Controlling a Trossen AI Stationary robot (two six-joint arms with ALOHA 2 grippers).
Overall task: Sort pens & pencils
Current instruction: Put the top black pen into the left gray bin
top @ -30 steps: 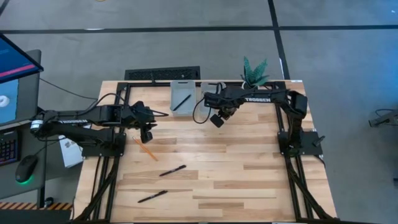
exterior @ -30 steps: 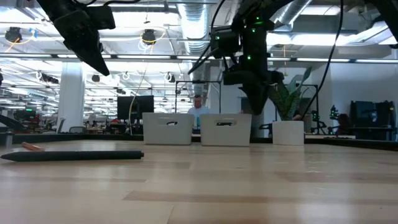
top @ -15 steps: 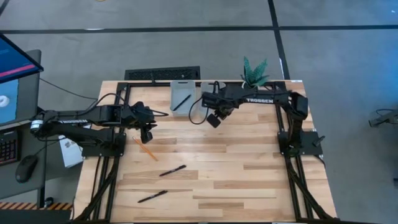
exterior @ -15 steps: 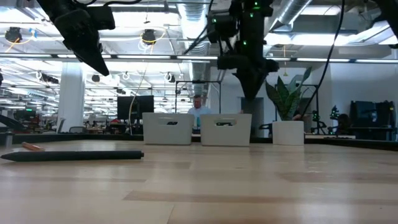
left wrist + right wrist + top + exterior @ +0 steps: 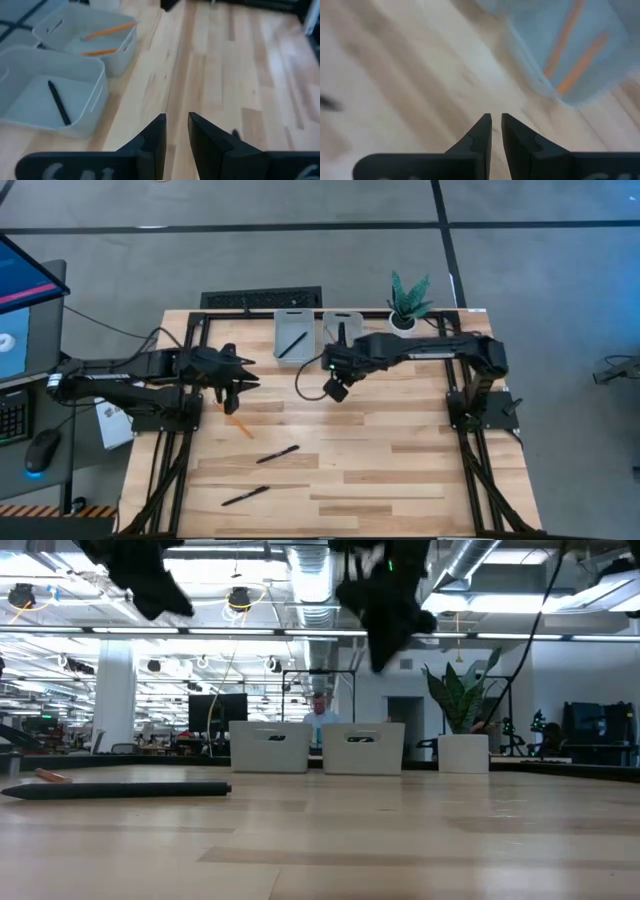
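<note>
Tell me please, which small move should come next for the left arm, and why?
Probably lower the left pincer onto the orange pencil lying on the table just beside it. Two pencils already lie in one grey tray and one pen in the other tray, so this pencil is the nearest item not yet sorted. The pincer appears empty.

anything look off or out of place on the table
Nothing damaged or spilled. Three sticks lie loose and askew on the wood: a pencil and two pens. One pen sits in one tray, two pencils in the other.
</note>
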